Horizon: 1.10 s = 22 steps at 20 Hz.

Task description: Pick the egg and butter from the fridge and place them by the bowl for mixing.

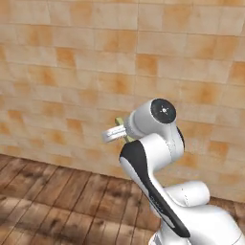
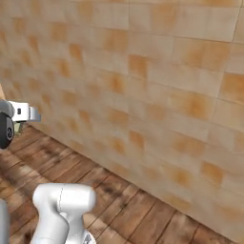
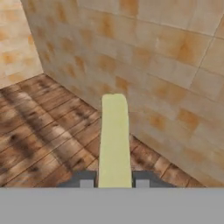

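Observation:
My gripper (image 3: 114,180) is shut on the butter (image 3: 114,140), a slim pale yellow-green stick that points straight out between the two dark fingertips (image 3: 86,181). From the left base view, the gripper (image 1: 112,134) is held up in front of the arm's wrist, with bits of the butter (image 1: 119,120) peeking past it. In the right base view, the gripper (image 2: 24,113) sits at the left edge. The egg, the fridge and the bowl are out of view.
A wall of tan and orange tiles (image 1: 143,62) stands close ahead across both base views. A dark wooden plank floor (image 1: 57,201) runs below it. The hand view looks down at a corner (image 3: 35,52) where two tiled walls meet.

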Motion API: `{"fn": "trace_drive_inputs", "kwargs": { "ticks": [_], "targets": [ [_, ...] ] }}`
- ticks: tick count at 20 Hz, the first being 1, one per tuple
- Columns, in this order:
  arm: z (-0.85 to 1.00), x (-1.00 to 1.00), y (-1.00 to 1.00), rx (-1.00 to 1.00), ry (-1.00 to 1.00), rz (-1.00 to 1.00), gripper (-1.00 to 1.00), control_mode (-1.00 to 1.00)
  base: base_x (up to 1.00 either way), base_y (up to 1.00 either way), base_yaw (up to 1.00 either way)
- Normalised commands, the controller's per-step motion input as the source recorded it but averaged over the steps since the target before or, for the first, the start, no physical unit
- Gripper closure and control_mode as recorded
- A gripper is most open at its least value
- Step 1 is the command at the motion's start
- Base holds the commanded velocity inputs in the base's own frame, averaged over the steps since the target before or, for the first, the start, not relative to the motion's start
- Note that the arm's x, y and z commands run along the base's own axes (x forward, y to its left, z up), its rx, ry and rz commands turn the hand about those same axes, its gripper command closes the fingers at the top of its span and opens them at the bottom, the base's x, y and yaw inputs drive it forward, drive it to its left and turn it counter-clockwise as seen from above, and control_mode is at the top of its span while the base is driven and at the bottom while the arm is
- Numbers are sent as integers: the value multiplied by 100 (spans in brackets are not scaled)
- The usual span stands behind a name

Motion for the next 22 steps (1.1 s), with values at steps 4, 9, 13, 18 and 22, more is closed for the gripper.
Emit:
{"fn": "trace_drive_inputs", "kwargs": {
  "ticks": [4,9,13,18,22],
  "targets": [
    [0,0,0,0,0,0,100,100,1,29,87],
    [0,0,0,0,0,0,100,100,8,10,86],
    [0,0,0,0,0,0,100,100,29,0,85],
    [0,0,0,0,0,0,100,100,81,-1,71],
    [0,0,0,0,0,0,100,100,100,-10,33]
  ]
}}
